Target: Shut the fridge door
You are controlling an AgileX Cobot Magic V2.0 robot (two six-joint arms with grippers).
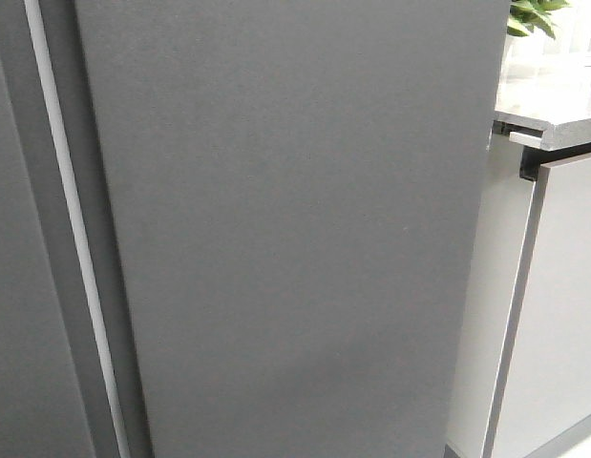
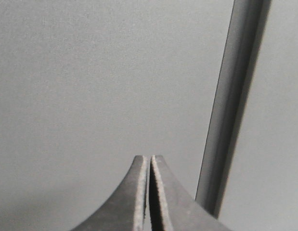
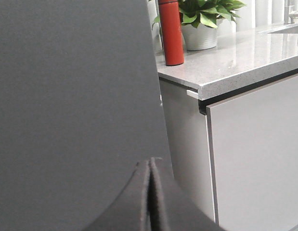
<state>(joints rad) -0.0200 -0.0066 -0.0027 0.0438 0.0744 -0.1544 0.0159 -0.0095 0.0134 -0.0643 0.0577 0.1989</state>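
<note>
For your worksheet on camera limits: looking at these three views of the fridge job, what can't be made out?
- Front view: fridge door fills the frame; its top, bottom and inner side are cut off.
- Whether either shut pincer, left or right, touches the door: wrist views don't settle it.
- Plant: cropped at the front view's edge.

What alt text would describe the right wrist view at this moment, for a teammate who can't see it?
The fridge door's matte dark grey face fills most of the view, with the right gripper's fingers pressed shut in front of it. Beside the door, a speckled countertop over light grey cabinet doors holds a red bottle and potted plant.
</note>
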